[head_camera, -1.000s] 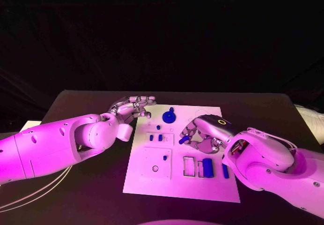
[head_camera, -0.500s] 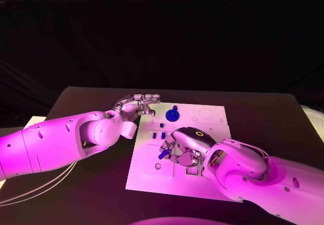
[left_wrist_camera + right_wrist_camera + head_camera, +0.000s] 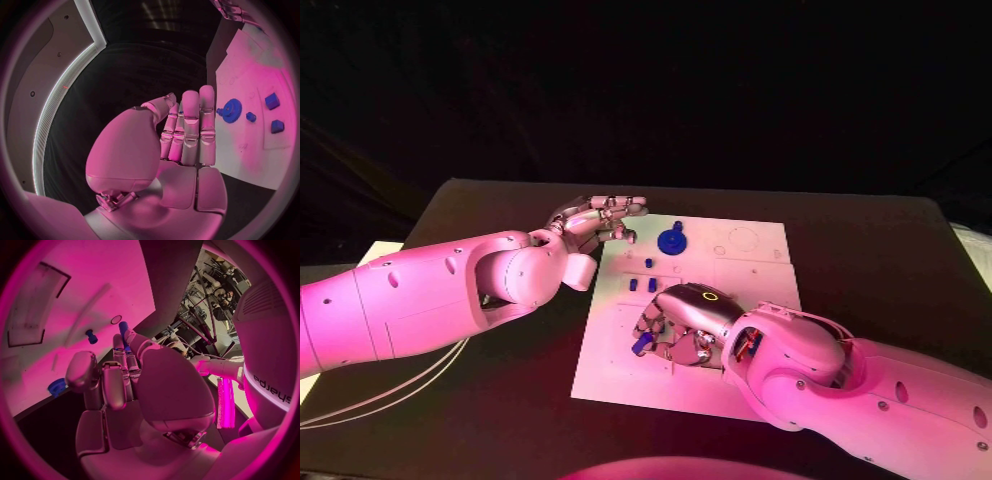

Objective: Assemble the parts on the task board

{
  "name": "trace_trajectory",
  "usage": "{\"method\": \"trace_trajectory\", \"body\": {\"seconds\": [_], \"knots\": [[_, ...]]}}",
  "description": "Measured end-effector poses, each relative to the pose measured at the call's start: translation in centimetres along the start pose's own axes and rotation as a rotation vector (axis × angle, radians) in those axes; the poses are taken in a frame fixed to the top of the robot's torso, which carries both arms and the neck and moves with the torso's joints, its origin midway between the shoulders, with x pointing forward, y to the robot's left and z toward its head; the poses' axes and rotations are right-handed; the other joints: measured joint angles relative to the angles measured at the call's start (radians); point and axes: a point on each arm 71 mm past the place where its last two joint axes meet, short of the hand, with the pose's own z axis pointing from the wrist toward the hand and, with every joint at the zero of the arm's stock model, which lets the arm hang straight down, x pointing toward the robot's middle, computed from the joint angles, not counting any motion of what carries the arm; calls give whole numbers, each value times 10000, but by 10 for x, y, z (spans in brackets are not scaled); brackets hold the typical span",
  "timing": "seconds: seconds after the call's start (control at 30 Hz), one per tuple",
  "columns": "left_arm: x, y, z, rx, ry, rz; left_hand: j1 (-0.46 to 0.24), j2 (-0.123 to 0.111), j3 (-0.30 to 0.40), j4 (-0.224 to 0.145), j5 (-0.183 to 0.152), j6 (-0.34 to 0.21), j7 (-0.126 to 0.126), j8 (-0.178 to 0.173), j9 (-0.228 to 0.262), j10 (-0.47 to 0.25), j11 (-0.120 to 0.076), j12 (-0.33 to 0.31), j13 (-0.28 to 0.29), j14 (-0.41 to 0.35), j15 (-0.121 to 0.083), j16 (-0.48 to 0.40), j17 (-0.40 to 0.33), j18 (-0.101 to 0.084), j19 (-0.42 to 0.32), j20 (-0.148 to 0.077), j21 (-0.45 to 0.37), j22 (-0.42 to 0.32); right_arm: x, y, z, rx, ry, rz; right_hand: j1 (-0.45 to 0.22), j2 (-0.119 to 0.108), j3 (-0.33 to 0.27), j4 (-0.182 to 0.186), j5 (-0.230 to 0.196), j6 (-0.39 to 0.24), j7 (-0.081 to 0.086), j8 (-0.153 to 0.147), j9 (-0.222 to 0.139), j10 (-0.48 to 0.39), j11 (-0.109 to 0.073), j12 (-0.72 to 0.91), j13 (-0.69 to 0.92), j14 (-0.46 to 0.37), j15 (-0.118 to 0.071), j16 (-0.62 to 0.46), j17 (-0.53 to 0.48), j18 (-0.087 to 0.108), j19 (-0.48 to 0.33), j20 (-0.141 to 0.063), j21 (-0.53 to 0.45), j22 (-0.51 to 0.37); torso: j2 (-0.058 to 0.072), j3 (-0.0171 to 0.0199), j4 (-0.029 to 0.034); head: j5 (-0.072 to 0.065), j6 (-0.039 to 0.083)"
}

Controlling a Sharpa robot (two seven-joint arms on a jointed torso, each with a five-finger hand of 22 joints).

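The right hand (image 3: pixel 678 325) hovers low over the task board's (image 3: pixel 750 262) near-left area, pinching a small blue peg (image 3: pixel 642 345); the round hole sits just left. The left hand (image 3: pixel 599 222), empty with fingers together, waits at the far-left corner.

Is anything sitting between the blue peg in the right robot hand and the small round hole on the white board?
Nothing visible does. The right robot hand holds the small blue peg beside the round hole in the white task board, with bare board between.
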Motion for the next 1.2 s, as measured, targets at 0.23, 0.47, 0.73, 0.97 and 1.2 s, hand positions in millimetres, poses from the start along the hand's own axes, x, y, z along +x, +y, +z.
{"method": "trace_trajectory", "body": {"seconds": [0.23, 0.47, 0.73, 0.97, 1.2], "knots": [[0, 0, 0, -1, 3, -1, 0, 0, 0, 0, 0, 0, 0, 0, 0, 0, 0, 0, 0, -26, -26, 0, 1, -1, 0, 0, 0, 0, 3, -3, 3, 61, 189, -233, -1, -1, 21, 21, -1, -13, 14, 0, 1, -5, 27, -52, 1, 0, 0, 0, -19, 0, 0, 0, 0, -13, 0, 12, -6, 23, -24], [0, 0, 0, -2, 5, -1, 0, 0, 0, 0, 0, 0, 0, 0, 0, 0, 0, 0, 0, -26, -25, 0, 1, -2, 0, 0, 0, 1, 4, -3, 3, 133, 187, -541, -1, -3, 21, 21, -4, -28, 28, -3, 1, -5, 28, -52, 1, 0, 0, 0, -19, 0, -1, 0, 0, -13, 0, 19, -8, 26, -31], [0, 0, 0, -4, 0, 0, 0, 0, 0, 0, 0, 0, 0, 0, 0, 0, 0, 0, 0, -25, -24, 0, 1, -1, 0, 0, 0, 1, 5, 0, 3, 146, 232, -844, -1, -4, 20, 21, 3, -38, 38, -22, 3, -5, 29, -54, 0, 0, 0, -1, -28, 0, -1, 0, 0, -13, -1, 19, -12, 35, -36], [0, 0, 0, -7, 8, -2, 0, 0, 0, 0, 0, 0, 0, 0, 0, 0, 0, 0, 0, -23, -23, 0, 1, -1, 0, 0, 0, 1, 7, 4, 8, 144, 415, -1128, -32, -60, 19, 21, 40, -50, 50, -40, 11, -9, 65, -136, 5, 0, 0, -1, -85, 0, -39, 38, 0, -63, -7, 15, -16, 32, -47], [0, 0, 0, -8, 12, -2, 0, 0, -42, -42, 0, 0, 0, 0, 0, 0, 0, 0, -10, -22, -22, 0, -17, -2, 0, 0, 0, -13, 10, 8, 12, 148, 599, -1348, -511, -341, -77, 264, 177, -675, 320, -355, 98, -847, 282, -603, -86, 3, 265, -78, -256, 0, -222, 221, -206, -278, -8, 11, -6, 8, -48]]}}
